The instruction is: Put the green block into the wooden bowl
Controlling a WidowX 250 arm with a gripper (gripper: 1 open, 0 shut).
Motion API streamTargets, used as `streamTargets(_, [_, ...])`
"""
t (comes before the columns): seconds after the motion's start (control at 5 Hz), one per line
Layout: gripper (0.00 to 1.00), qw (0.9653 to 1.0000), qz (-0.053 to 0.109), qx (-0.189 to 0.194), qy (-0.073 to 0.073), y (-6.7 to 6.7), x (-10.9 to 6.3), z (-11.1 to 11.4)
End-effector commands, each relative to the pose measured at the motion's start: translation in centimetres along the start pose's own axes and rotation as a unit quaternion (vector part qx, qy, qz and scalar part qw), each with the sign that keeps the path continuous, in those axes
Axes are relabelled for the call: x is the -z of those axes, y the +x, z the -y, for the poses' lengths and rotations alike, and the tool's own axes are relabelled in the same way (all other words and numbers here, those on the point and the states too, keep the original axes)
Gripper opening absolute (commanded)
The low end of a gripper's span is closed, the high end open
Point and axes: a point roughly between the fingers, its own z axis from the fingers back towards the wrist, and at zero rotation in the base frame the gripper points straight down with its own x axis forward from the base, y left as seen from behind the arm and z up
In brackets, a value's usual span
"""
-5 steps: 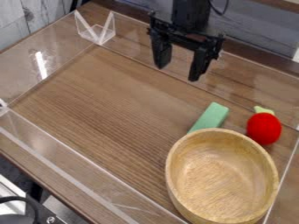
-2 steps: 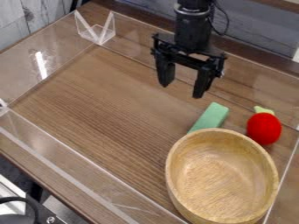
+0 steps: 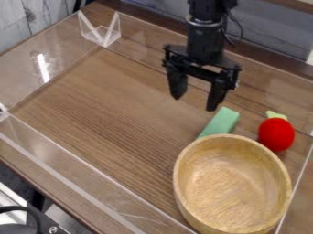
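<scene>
Gripper [image 3: 197, 99] jaws stood spread behind the wooden bowl [image 3: 232, 186], apparently so positioned to straddle the green block [image 3: 219, 123] beside it.

A wooden tabletop [image 3: 98, 101] with clear raised edging [image 3: 43, 146] fills my camera view. Whether it stands in a lab or a home, I cannot tell.

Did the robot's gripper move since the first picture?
Yes, the gripper moved down the picture, closer to the green block, which hasn't moved.
</scene>
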Motion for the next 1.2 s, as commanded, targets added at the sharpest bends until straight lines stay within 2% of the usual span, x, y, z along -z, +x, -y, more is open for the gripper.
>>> streamTargets(0.0, [1.0, 0.9997, 0.02, 0.008, -0.006, 0.2, -0.6, 0.9])
streamTargets(0.4, [1.0, 0.9998, 0.016, 0.009, -0.01, 0.3, 0.3, 1.4])
streamTargets(1.0, [1.0, 0.9992, 0.027, 0.023, -0.015, 0.4, 1.5, 2.7])
